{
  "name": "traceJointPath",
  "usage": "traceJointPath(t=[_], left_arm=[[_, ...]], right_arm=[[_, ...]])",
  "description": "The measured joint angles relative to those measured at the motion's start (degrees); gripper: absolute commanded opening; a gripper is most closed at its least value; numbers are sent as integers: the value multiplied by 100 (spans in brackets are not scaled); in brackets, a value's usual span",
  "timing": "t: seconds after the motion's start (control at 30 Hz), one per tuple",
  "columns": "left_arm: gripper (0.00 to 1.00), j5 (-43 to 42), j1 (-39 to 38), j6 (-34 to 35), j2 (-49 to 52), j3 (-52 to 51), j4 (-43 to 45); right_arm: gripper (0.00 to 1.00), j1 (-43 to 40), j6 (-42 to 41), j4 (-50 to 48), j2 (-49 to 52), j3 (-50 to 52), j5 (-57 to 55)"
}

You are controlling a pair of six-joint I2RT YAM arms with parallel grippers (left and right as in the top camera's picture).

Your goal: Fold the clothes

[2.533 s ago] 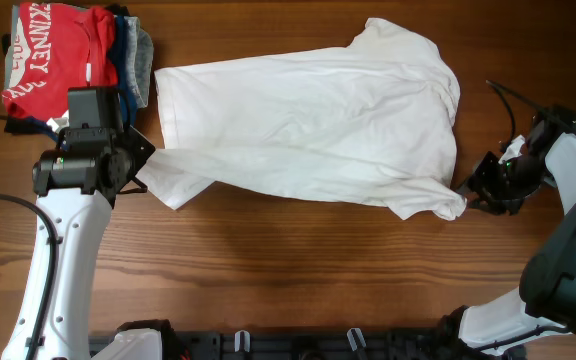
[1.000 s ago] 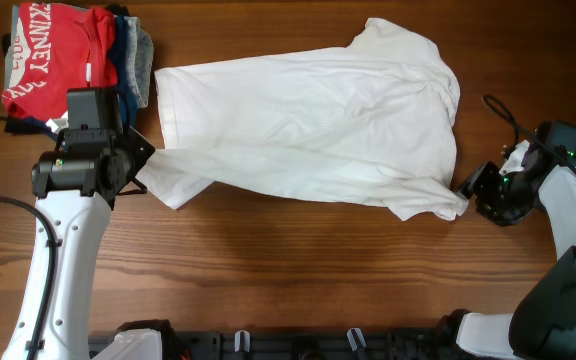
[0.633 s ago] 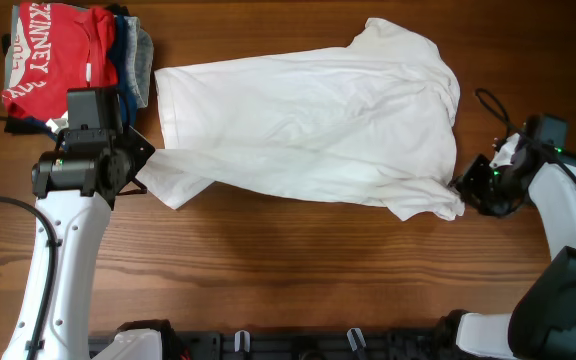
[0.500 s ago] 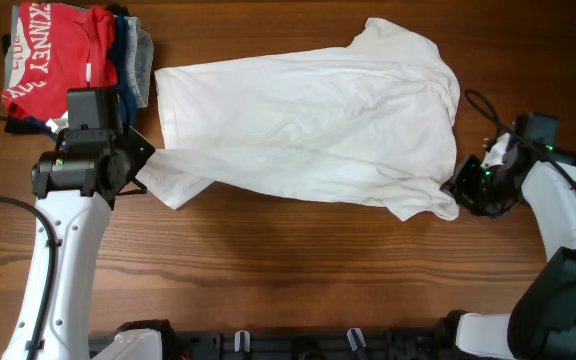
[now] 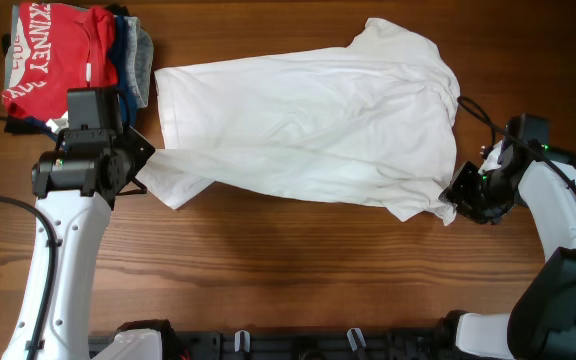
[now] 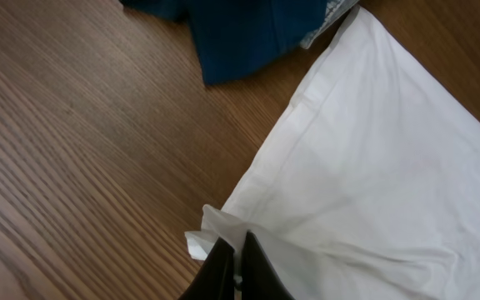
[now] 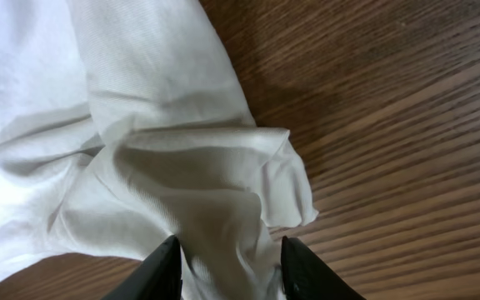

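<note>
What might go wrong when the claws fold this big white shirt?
The right claw stands open around a bunched end of the white T-shirt; it may catch too little cloth and slip off. The left claw pinches only a small bit of cloth, so a pull might tug it free.

The big white cotton T-shirt (image 5: pixel 308 130) lies across the brown wooden counter (image 5: pixel 268 260). A red-topped pile of folded clothes (image 5: pixel 53 60) sits far left, just beside it.
</note>
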State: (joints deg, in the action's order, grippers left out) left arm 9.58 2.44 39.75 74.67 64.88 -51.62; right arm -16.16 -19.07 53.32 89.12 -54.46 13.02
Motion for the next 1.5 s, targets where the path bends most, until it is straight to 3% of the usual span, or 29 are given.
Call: traceJointPath(t=[0.17, 0.23, 0.3, 0.63, 0.83, 1.03, 1.5], left_arm=[[4, 0, 0, 0, 0, 0, 0], [4, 0, 0, 0, 0, 0, -2], [4, 0, 0, 0, 0, 0, -2], [4, 0, 0, -2, 0, 0, 2], [4, -42, -2, -262, -109, 120, -184], [4, -42, 0, -485, -1080, 627, -350], [4, -247, 0, -522, -1937, 717, -1631]], right_arm=[[33, 0, -9, -184, 0, 243, -2], [14, 0, -22, -267, 0, 431, 0], [4, 0, -24, -334, 0, 549, 7], [4, 0, -197, -402, -138, 437, 85], [4, 0, -192, 308, -623, -962, 52], [4, -72, -142, 833, -997, -2485, -153], [4, -413, 306, 1362, -1040, -2824, 4]])
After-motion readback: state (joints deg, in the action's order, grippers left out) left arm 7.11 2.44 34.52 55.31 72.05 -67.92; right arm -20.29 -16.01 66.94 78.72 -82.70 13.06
